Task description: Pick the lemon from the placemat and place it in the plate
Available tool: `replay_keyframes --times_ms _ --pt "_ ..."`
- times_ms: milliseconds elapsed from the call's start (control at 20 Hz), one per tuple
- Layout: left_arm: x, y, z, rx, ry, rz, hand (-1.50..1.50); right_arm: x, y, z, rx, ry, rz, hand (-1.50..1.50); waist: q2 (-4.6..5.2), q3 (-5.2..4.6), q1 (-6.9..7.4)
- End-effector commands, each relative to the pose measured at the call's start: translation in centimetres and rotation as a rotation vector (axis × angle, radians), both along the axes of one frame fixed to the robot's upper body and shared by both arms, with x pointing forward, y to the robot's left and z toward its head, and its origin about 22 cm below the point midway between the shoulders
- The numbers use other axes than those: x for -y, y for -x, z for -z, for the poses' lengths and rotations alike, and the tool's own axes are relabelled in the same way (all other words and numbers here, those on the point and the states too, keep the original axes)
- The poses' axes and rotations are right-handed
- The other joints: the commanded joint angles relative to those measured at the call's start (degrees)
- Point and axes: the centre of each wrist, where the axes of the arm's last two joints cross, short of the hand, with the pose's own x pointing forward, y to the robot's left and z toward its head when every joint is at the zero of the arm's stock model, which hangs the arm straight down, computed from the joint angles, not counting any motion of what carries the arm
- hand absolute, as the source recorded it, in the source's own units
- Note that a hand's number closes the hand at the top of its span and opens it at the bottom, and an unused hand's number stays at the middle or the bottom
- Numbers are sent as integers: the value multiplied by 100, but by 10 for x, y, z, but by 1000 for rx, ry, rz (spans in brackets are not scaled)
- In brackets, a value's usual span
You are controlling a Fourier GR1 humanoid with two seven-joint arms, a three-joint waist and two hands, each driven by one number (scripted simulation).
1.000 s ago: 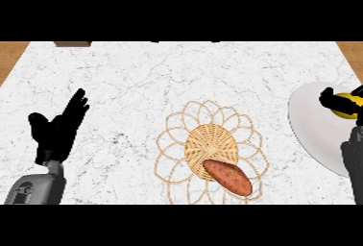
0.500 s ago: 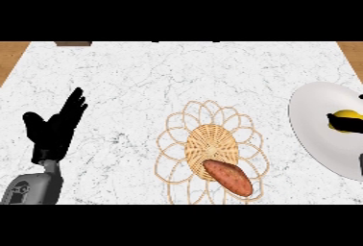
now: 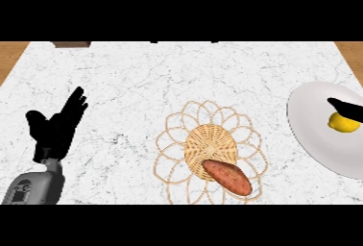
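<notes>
- Yellow lemon point(image 3: 343, 123) lies in the white plate point(image 3: 312, 129) at the right edge of the marble tabletop point(image 3: 142, 77).
- Right hand point(image 3: 346, 108) shows only as a dark tip touching the lemon's top; I cannot tell whether it is apart or together.
- Left hand point(image 3: 55, 129) rests at the left, fingers straight and spread, holding nothing.
- Woven placemat point(image 3: 205, 144) carries a sweet potato point(image 3: 227, 177).
</notes>
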Motion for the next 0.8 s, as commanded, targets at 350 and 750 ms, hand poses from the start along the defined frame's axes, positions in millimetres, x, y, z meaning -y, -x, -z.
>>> replay_keyframes --times_ms 350,750 --pt "-4 2 -2 1 -1 7 0 7 43 -12 184 -446 -96 -150 1 3 -28" --pt "-5 4 -3 4 -6 16 0 46 75 -5 220 -412 -124 -150 15 0 32"
